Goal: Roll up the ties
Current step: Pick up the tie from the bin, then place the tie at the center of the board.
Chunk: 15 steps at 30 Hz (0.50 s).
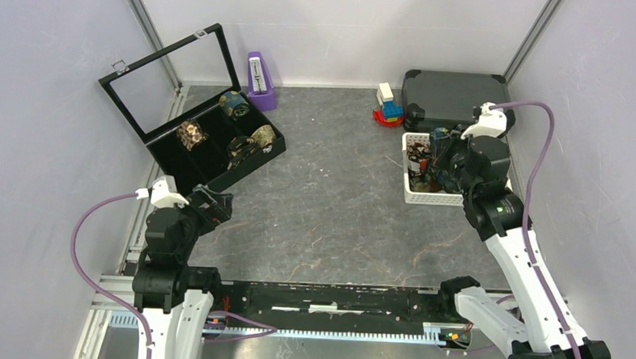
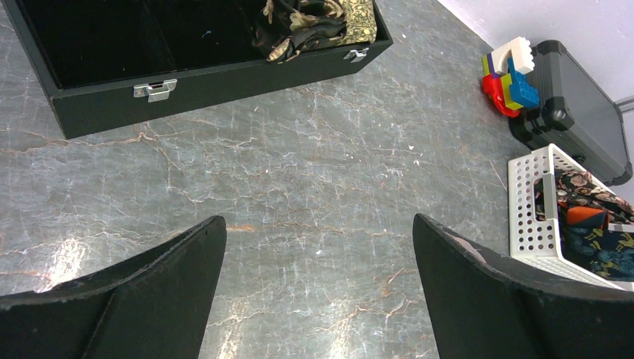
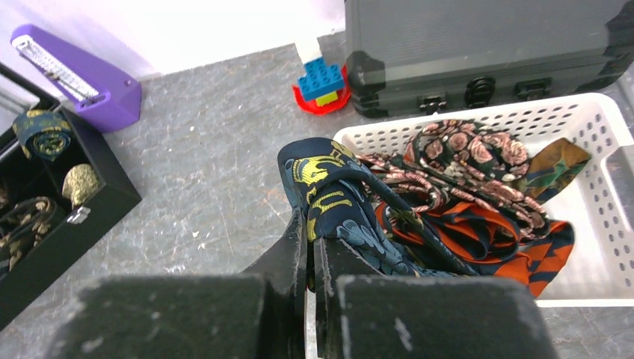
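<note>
Right end effector pinching navy paisley tie at white basket. Left end effector spread wide over desk.

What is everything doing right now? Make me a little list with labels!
right gripper: shut, pinching the navy tie at the white basket
left gripper: open, holding nothing, above the table
basket contents: loose ties, flowery and orange-striped
black box: lid up, rolled ties in its compartments
other things: toy blocks, purple metronome, dark case
</note>
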Motion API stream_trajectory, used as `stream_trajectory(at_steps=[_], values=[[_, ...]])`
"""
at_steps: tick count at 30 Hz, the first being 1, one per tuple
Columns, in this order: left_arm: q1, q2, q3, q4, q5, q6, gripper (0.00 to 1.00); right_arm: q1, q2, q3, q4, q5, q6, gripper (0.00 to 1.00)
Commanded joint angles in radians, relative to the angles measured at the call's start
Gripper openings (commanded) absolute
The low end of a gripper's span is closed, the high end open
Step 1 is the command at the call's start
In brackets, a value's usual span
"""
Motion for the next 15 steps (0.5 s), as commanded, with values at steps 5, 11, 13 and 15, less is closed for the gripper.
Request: stream_trajectory(at_steps=[5, 11, 13, 15], values=[[-0.002, -0.005, 0.029, 0.015, -0.011, 0.025, 1.00, 0.006, 0.002, 0.227, 0.029, 0.083, -0.003, 0.00], [-0.002, 0.006, 0.048, 0.015, -0.022, 0.034, 1.00, 0.006, 0.047, 0.435, 0.006, 0.013, 0.068, 0.00], [-0.002, 0.013, 0.060, 0.018, -0.047, 0.043, 1.00, 0.005, 0.060, 0.450, 0.027, -0.069, 0.136, 0.00], [-0.001, 0.022, 0.085, 0.011, -0.082, 0.057, 1.00, 0.006, 0.068, 0.421, 0.090, -0.170, 0.216, 0.00]])
